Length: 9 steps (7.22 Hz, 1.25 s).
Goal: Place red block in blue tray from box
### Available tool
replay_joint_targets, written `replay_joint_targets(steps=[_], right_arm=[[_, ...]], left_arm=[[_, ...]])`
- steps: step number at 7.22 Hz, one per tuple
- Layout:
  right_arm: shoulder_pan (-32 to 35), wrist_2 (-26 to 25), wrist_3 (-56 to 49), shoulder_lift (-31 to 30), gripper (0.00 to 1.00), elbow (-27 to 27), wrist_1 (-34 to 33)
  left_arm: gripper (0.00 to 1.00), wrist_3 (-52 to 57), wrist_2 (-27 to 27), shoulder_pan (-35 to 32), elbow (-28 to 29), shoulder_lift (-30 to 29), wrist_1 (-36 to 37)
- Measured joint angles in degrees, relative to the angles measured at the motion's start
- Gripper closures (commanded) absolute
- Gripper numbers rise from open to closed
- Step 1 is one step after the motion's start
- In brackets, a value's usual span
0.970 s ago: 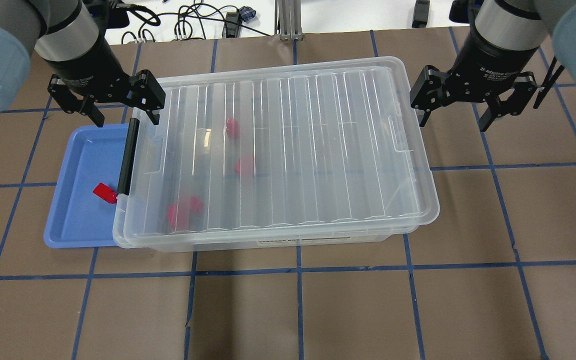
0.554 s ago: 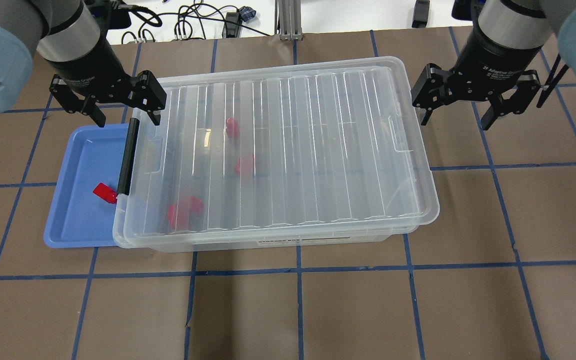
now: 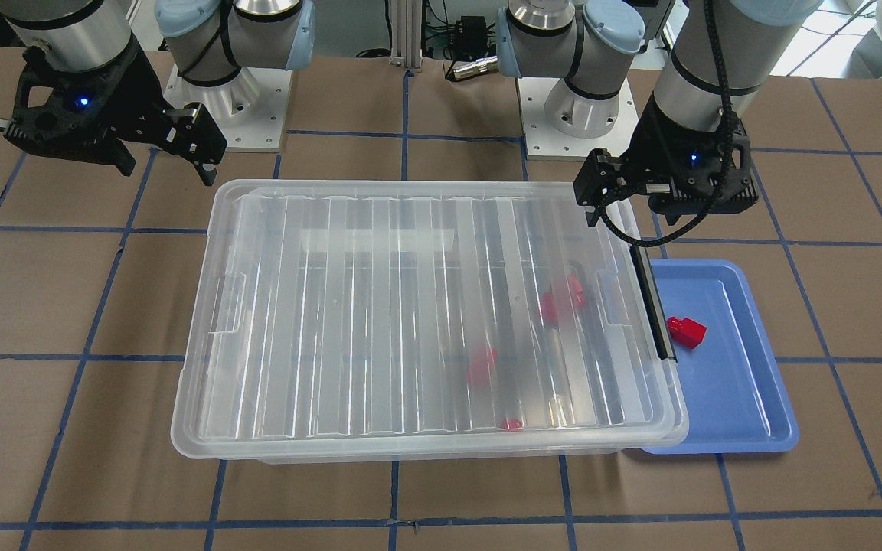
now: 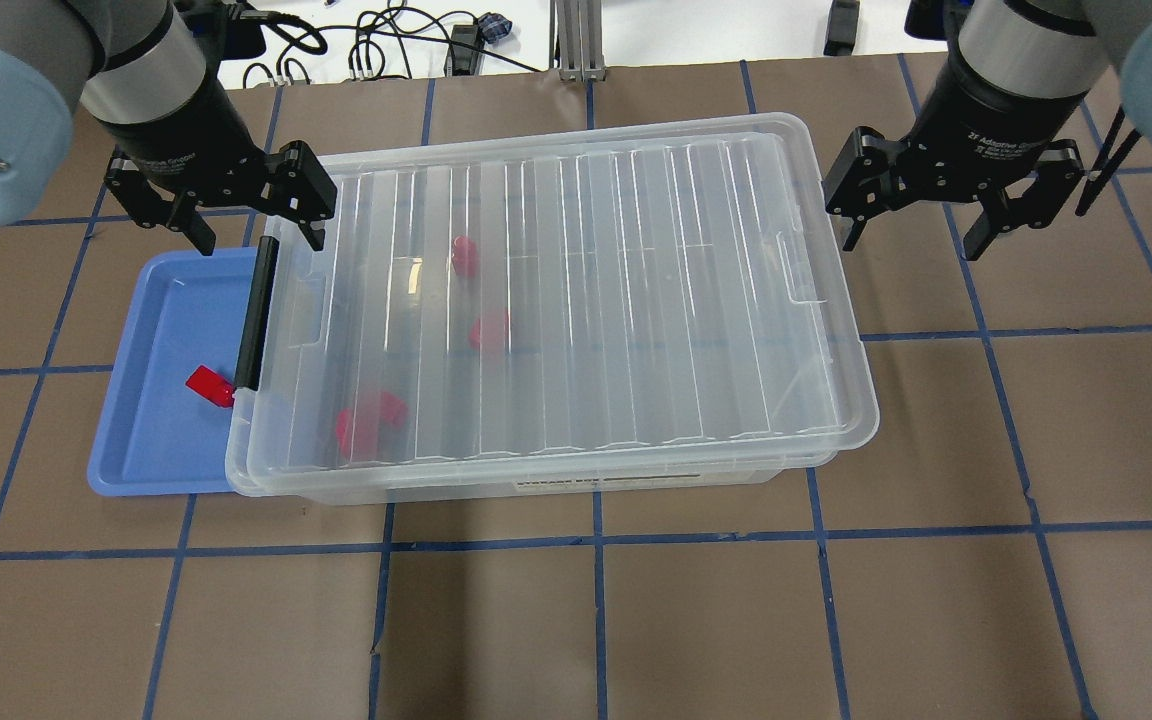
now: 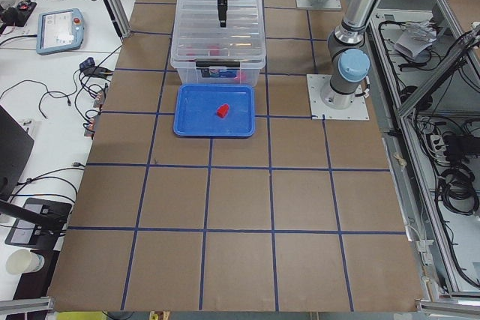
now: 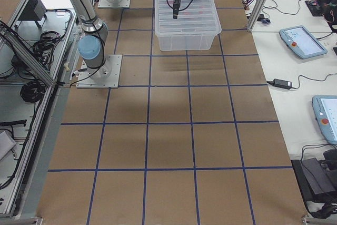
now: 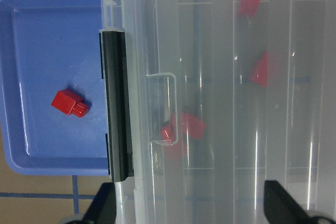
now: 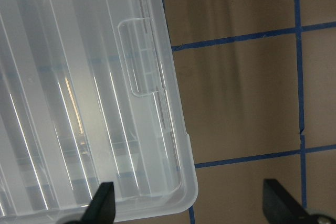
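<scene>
The clear box [image 4: 586, 300] lies mid-table with its ribbed lid on and a black clip handle [image 4: 255, 313] at its left end. Three red blocks show blurred through the lid [image 4: 464, 255] [image 4: 489, 330] [image 4: 368, 422]. The blue tray [image 4: 151, 440] lies against the box's left end, partly under its rim. One red block [image 4: 208, 386] lies in the tray beside the handle and also shows in the left wrist view [image 7: 70, 103]. My left gripper [image 4: 258, 235] is open and empty above the box's left end. My right gripper [image 4: 911, 240] is open and empty beyond the box's right end.
The brown table [image 4: 596, 620] carries a blue tape grid. Cables and small devices [image 4: 386, 40] and a metal post [image 4: 576, 40] lie past the far edge. The arm bases [image 3: 227, 115] stand on the robot's side of the box.
Both grippers have drifted slightly to the right in the overhead view. The box, the tray and the red blocks have not moved.
</scene>
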Motion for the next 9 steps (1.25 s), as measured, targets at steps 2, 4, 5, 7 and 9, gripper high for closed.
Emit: replay_joint_targets(steps=[2, 4, 5, 7, 9], right_arm=[[0.0, 0.2, -0.1, -0.6, 0.0, 0.0, 0.1], [0.0, 0.2, -0.1, -0.8, 0.0, 0.0, 0.1], [0.0, 0.2, -0.1, -0.8, 0.0, 0.0, 0.1], [0.1, 0.2, -0.1, -0.9, 0.0, 0.0, 0.1], [0.1, 0.3, -0.1, -0.9, 0.0, 0.0, 0.1]], left_arm=[[0.0, -0.2, -1.5, 0.0, 0.0, 0.1, 0.0], [0.0, -0.1, -1.5, 0.1, 0.0, 0.1, 0.1], [0.0, -0.2, -1.8, 0.1, 0.0, -0.1, 0.2], [0.0, -0.2, -2.0, 0.1, 0.0, 0.2, 0.2], [0.0, -0.2, -2.0, 0.1, 0.1, 0.4, 0.3]])
